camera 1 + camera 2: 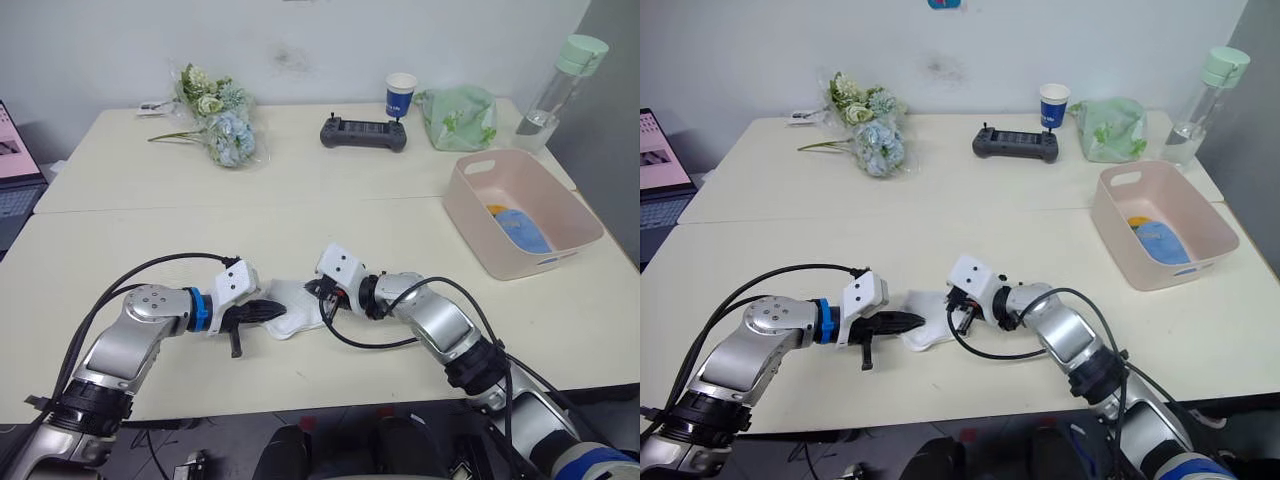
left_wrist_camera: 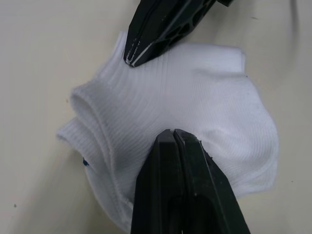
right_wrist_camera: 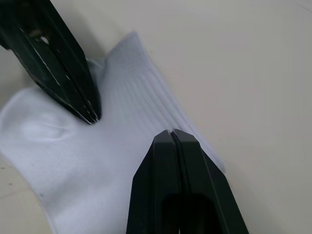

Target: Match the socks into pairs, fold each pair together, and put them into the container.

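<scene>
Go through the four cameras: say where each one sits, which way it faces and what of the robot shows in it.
Left eye view: on the head, looking forward and down over the table; both arms, white socks, container.
Right eye view: the head's other eye, same scene.
Left wrist view: on the left wrist, looking along the shut left gripper at the socks; the right gripper enters too.
Right wrist view: on the right wrist, looking along the shut right gripper at the same socks.
Both wrist views share the socks and both grippers.

Both arms reach inward over the table's near edge, forearms bent toward each other. The left gripper (image 1: pixel 268 310) and right gripper (image 1: pixel 322 297) face each other a little apart (fingers pressed together on each), pointing downward.
</scene>
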